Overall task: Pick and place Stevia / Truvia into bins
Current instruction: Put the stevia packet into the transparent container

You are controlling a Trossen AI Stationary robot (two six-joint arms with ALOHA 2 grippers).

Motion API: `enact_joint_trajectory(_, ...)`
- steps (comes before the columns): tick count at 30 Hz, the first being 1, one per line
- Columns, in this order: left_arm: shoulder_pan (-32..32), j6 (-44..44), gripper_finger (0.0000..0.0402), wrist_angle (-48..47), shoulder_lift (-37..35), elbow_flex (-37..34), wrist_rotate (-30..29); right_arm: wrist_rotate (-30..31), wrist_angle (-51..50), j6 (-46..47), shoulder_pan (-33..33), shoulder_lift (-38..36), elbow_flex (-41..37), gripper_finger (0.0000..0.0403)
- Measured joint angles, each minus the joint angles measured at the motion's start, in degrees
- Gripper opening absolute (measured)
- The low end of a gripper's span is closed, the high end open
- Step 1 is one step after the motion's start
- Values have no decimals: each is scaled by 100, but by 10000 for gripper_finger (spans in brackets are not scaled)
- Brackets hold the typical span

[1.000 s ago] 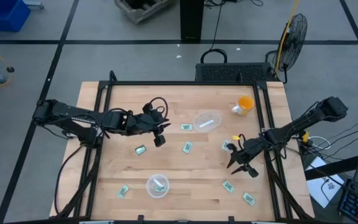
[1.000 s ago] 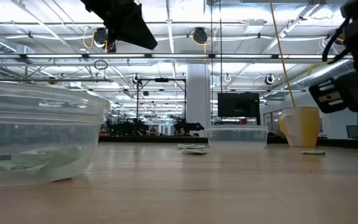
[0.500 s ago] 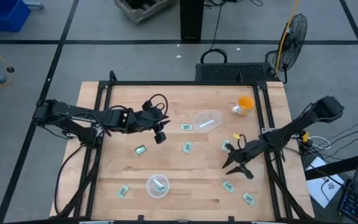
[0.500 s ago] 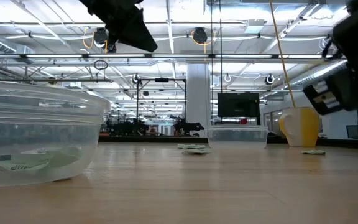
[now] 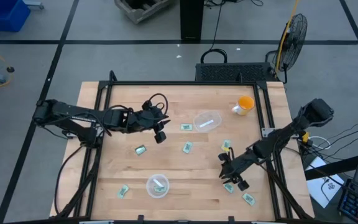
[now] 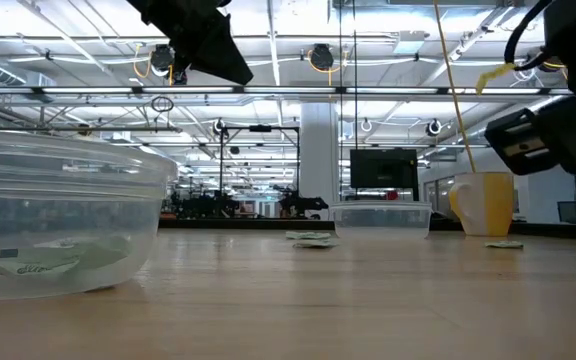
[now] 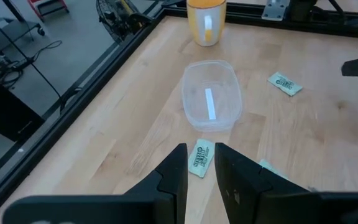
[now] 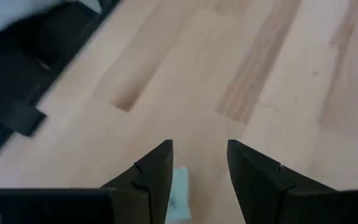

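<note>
Right gripper (image 5: 229, 175) hangs with fingers spread just above a green Stevia sachet (image 8: 179, 186) lying flat between them. Best approach: descend straight, straddle the packet evenly, pinch its edges, then carry it to the nearer clear bowl (image 5: 158, 185).

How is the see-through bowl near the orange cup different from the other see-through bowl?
The far bowl sits beside the orange cup; the near bowl sits at the table's front edge. The far bowl holds a plain white strip, as the left wrist view shows; the near bowl holds a green and white sachet. The far bowl looks a bit squashed and oblong; the near bowl looks round. Both are clear, shallow plastic.
</note>
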Motion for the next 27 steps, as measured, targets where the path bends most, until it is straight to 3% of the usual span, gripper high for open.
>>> enact_joint_trajectory(8, 0, -20, 88, -12, 0, 0, 4, 24, -168, 474, 403, 240, -123, 144)
enact_joint_trajectory(16, 0, -20, 88, -5, 0, 0, 7, 595, -85, 372, 474, 269, -271, 144)
enact_joint_trajectory(27, 0, -17, 88, -3, 0, 0, 7, 301, 1134, 694, 472, 264, -934, 144)
